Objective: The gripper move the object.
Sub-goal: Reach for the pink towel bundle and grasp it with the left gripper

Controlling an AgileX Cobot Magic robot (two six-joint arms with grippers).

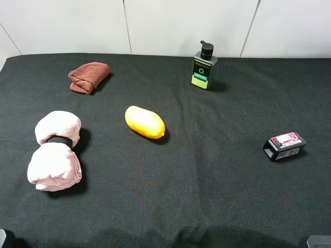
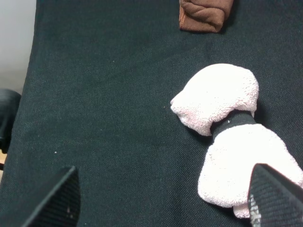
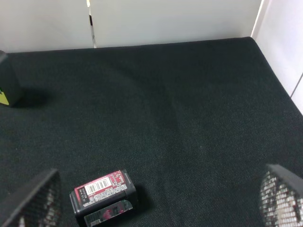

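The pink towel roll (image 1: 55, 151) is lying on the robot's side of the brown cloth (image 1: 89, 77), its long axis running from the cloth toward the robot. The left gripper (image 2: 163, 201), the nearer one, is waiting with its jaws spread wide and holding nothing, the towel sitting off-centre of their gap.

One each: towel roll (image 1: 56, 151), cloth (image 1: 89, 77), yellow fruit (image 1: 145, 122), bottle (image 1: 204, 68), box (image 1: 284, 145)

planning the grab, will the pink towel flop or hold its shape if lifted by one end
The towel looks fluffy, so it probably squashes in a grip and is light. The band cinches its middle, so it likely keeps its shape, though the free end may droop.
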